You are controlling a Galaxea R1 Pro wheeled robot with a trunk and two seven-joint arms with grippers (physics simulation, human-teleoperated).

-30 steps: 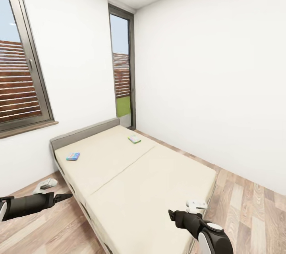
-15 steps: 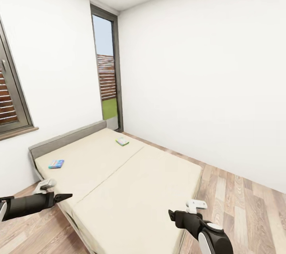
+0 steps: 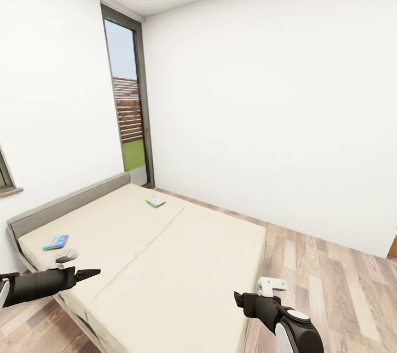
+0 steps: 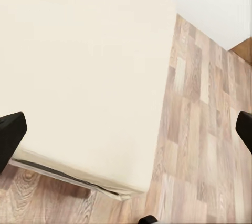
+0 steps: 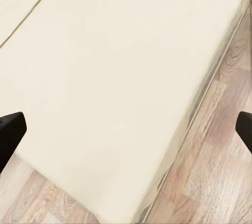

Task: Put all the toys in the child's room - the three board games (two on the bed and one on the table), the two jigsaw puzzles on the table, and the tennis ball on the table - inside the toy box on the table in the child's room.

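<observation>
The bed [image 3: 165, 265] with its beige mattress and low grey headboard [image 3: 66, 204] lies in front of me. Two board games rest on it near the headboard: a mostly blue one [image 3: 55, 242] at the left and a pale one with green [image 3: 156, 201] farther back. My left gripper [image 3: 77, 265] hangs open over the bed's near left edge, well short of the blue game. My right gripper [image 3: 256, 291] is open above the bed's near right corner. The wrist views show the fingers [image 4: 10, 132] [image 5: 10, 129] spread wide over mattress [image 4: 79, 66] [image 5: 115, 66] and floor, with nothing between them.
Wood-plank floor [image 3: 331, 276] runs along the bed's right side up to the white wall [image 3: 264, 110]. A tall grey-framed window [image 3: 129, 116] stands in the far corner behind the headboard. A window sill [image 3: 8, 191] juts out at the left edge.
The whole picture has shifted left, so the camera has turned right. The left window has slid almost out of view. Both arms keep their places in the picture.
</observation>
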